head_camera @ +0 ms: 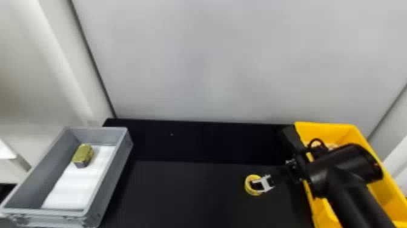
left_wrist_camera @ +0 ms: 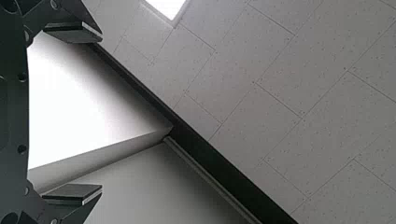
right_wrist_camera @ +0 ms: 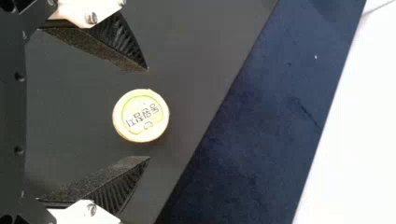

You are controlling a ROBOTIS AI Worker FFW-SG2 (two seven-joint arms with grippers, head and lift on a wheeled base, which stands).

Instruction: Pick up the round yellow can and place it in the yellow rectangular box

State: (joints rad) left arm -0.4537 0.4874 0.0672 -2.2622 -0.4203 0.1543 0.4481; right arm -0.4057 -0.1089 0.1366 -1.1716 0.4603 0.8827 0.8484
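R fingers (head_camera: 255, 185) wide, yellow can (right_wrist_camera: 141, 115) btwn tips, on blk tabletop (head_camera: 181, 194), L fingers (left_wrist_camera: 72, 191) wide, grey wall (head_camera: 227, 60), tiled ceiling (left_wrist_camera: 280, 70)

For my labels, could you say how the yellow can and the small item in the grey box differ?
The can is round; the small item is angular. The can is yellow; the small item is olive and grey. The can is on the dark table; the small item is in the grey box.

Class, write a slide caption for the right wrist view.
The open right gripper framing the round yellow can on the dark table, neither finger touching it.
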